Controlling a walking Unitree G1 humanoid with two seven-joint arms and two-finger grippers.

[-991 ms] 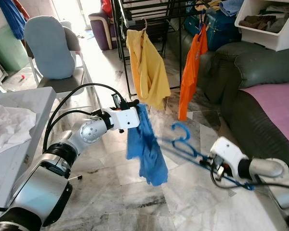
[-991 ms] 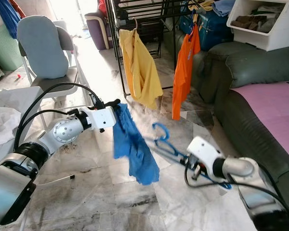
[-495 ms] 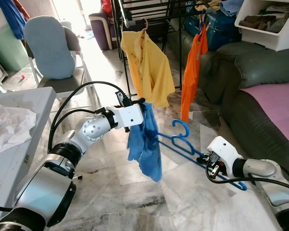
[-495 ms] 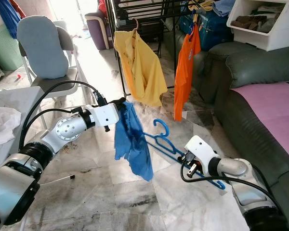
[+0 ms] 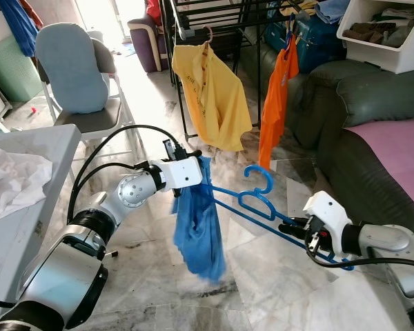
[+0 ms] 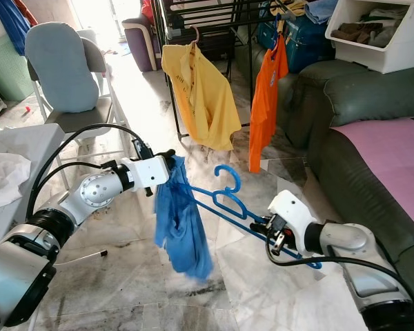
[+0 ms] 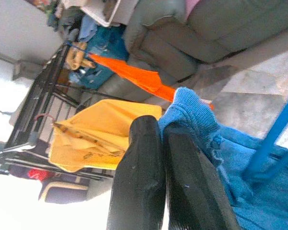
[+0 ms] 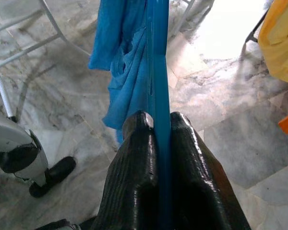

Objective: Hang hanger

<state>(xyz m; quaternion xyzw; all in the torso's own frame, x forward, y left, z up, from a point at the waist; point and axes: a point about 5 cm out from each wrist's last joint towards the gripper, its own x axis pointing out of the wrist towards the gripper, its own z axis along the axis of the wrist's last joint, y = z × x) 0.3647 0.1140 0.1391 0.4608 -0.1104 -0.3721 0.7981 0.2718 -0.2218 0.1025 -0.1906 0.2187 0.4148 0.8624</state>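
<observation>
- The left tool (image 5: pixel 199 167) is clamped on the top edge of a blue garment (image 5: pixel 196 227); in the left wrist view its two black fingers (image 7: pixel 139 177) are pressed together with a fold of blue cloth pinched between them.
- The garment hangs down from that grip, bunched and loose, its lower end above the marble floor (image 5: pixel 262 289).
- The right tool (image 5: pixel 297 227) grips one end of a blue hanger (image 5: pixel 252 207) — in the right wrist view the blue bar runs straight between the closed fingers (image 8: pixel 137 182).
- The hanger is held in the air between the two arms, tilted, its hook (image 5: pixel 260 177) pointing up, its far end reaching into the blue garment just beside the left tool.
- Behind them stands a black drying rack (image 5: pixel 193 27); a yellow shirt (image 5: pixel 210 96) and an orange shirt (image 5: pixel 276 103) hang from it, each on its own hanger.
- A dark green sofa (image 5: pixel 359 103) with a pink cover (image 5: pixel 400 145) sits on the robot's right, a white bin (image 5: pixel 386 34) resting on its back.
- On the robot's left is a chair (image 5: pixel 79 69) with a light blue cushion, and nearer, a white counter (image 5: pixel 48 148) carrying a crumpled white cloth (image 5: pixel 10 179).
</observation>
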